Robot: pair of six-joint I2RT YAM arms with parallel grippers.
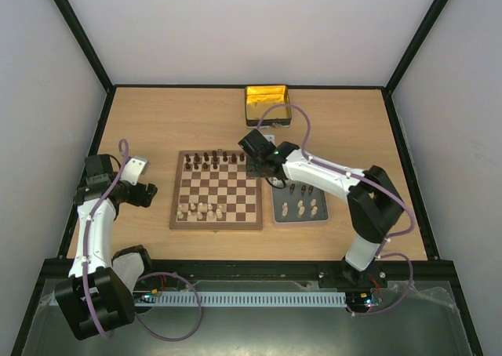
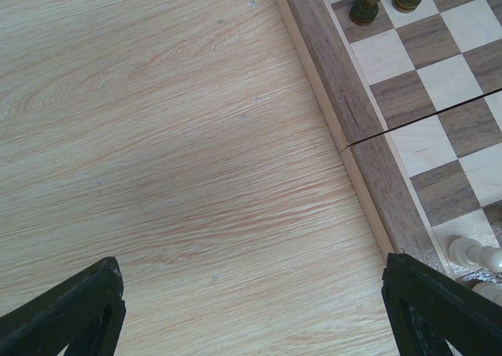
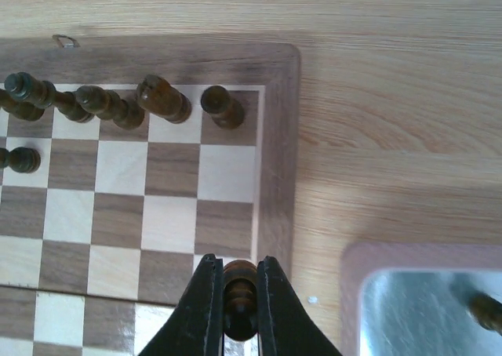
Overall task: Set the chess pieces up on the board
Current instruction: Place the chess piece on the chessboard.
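- Pale wood tabletop [image 1: 157, 121] carries the board [image 1: 174, 207] centred, within both arms' reach.
- Your right claw [image 3: 238, 263] pinches a dark piece [image 3: 239, 293] over the board's right side (the dark row [image 3: 118, 105] stands near).
- Your left claw [image 2: 251, 270] hangs open beside the left border.

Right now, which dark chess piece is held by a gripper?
The dark piece clamped in the right gripper over the board; the other dark pieces stand free.

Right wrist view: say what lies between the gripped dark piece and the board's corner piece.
Right wrist view: only bare squares of the board separate the dark piece in the right gripper from the corner piece.
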